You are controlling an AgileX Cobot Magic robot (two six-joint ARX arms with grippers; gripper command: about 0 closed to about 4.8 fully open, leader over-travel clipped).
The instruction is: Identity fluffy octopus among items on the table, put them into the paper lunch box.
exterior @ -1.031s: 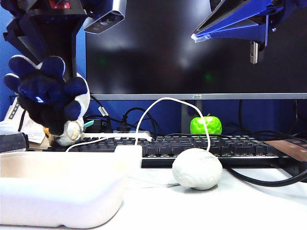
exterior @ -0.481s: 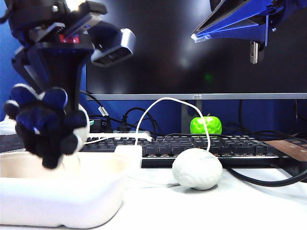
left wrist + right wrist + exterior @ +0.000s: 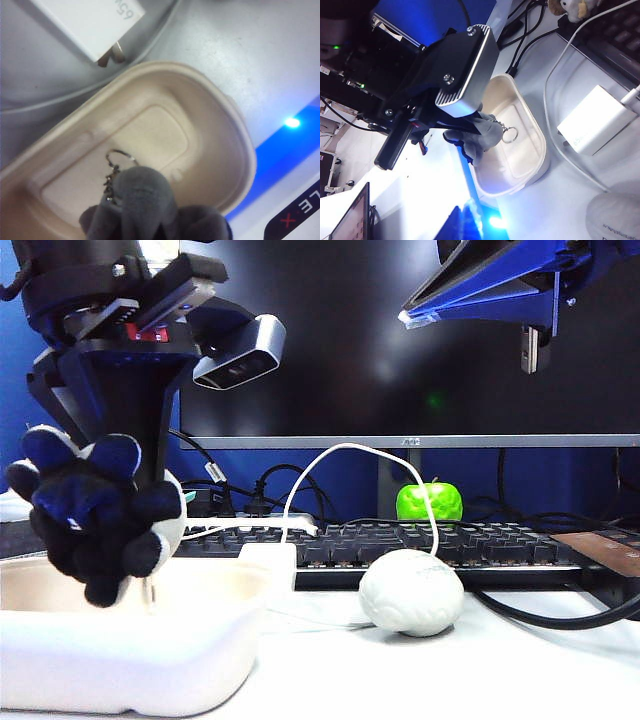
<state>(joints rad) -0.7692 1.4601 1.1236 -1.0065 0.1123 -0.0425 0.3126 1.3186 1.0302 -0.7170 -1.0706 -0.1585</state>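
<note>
So on the far left the left gripper (image 3: 120, 475) is clamped shut on the fluffy octopus (image 3: 95, 515), holding it just over the near-left end of the paper lunch box (image 3: 130, 660). You can't actually see the fingertips in the exterior view, the plush swallows them, and in the left wrist view the claw itself is out of frame; only the grey fuzzy back of the toy (image 3: 150, 205) fills the lower edge, cut off. The octopus is black and dark blue with stubby rounded arms and a white patch on its side, soft and lumpy. A small metal keyring (image 3: 121, 159) dangles off it on a short chain, hanging above the tray floor.

The lunch box is a shallow, matte, pulpy-looking tray, cream inside with rounded corners and a thick rim; its left end is cropped.

Just beside it sits a white charger brick (image 3: 268, 558) with a white cable (image 3: 340, 452) looping up. Then a pale brain-shaped ball (image 3: 411, 592), wrinkly surface, in front of a black keyboard (image 3: 420, 545), and a glossy green apple (image 3: 429, 501) behind.

Top right, the right gripper (image 3: 534, 348) hangs high; its blue fingers show, taped tips together, shut on nothing.
</note>
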